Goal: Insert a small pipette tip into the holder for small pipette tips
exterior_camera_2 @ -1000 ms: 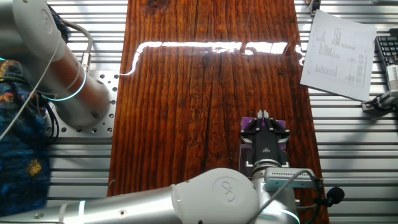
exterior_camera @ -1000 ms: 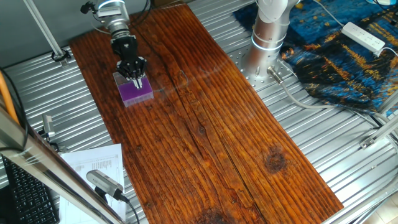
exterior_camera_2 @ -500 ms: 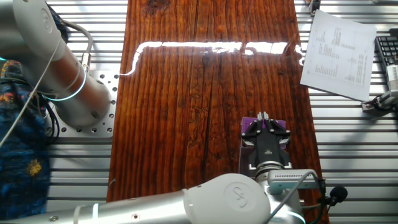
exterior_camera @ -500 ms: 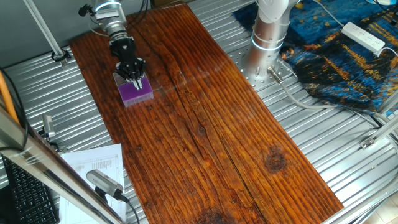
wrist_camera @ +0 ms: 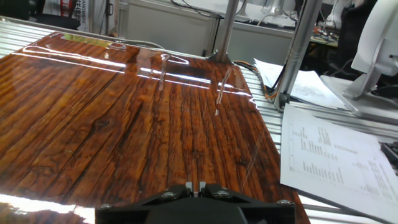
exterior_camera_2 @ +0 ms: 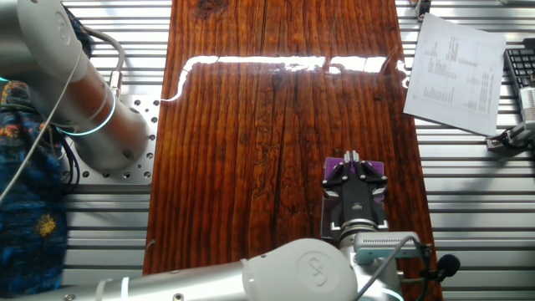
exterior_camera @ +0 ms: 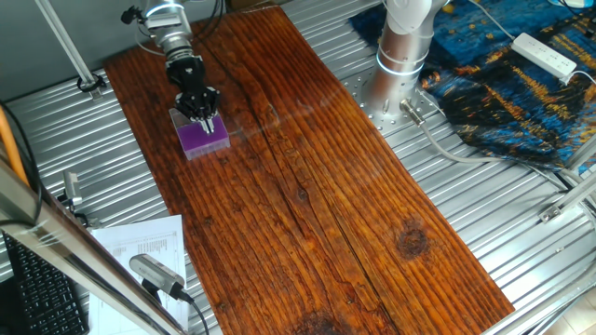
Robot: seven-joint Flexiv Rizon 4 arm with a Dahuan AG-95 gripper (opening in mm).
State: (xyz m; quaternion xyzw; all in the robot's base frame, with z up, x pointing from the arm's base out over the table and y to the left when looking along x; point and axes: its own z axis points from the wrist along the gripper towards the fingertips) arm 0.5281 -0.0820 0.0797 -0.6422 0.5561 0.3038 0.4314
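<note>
The holder for small pipette tips [exterior_camera: 205, 140] is a small clear box with a purple top, on the wooden board near its far left end. In the other fixed view its purple corners [exterior_camera_2: 333, 172] show beside the black hand. My gripper [exterior_camera: 206, 122] is tilted well off straight down over the holder's top, its pale fingertips [exterior_camera_2: 352, 156] almost touching the rack. In the hand view the gripper [wrist_camera: 194, 185] has its jaws nearly together with no pipette tip to be seen between them. The holder is hidden in the hand view.
The long wooden board [exterior_camera: 317, 186] lies on a ribbed metal table. A printed sheet [exterior_camera_2: 456, 75] and a keyboard [exterior_camera_2: 518, 71] lie off the board's edge. The arm's base [exterior_camera: 400, 56] stands on the other side. Metal posts [wrist_camera: 298, 50] stand ahead in the hand view.
The hand has shifted only slightly over the purple holder. The jaws stay close together.
</note>
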